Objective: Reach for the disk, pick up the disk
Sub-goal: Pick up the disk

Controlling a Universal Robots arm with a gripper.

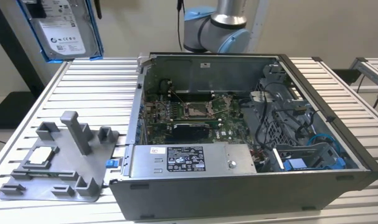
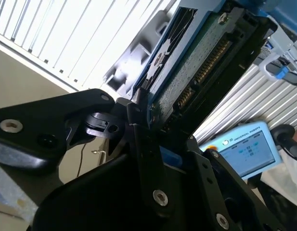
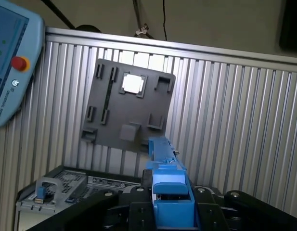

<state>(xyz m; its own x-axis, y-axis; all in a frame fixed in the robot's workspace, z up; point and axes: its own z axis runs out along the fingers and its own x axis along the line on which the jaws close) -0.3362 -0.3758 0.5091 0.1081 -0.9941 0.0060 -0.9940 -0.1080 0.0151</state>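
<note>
Claw (image 3: 170,204) clamped on the disk (image 1: 65,29), silver w/ white label & blue frame. The disk is held up in the air past the open PC case's (image 1: 238,196) far corner, at the exterior view's left. Grey tray (image 1: 61,169) w/ square chip (image 1: 41,156) lies just beside the case.

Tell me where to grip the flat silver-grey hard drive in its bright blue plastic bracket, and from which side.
Grip the flat silver-grey hard drive across its thin thickness, on the bright blue plastic bracket, approaching edge-on: the faces look too wide. The gripper clamps it so.
</note>
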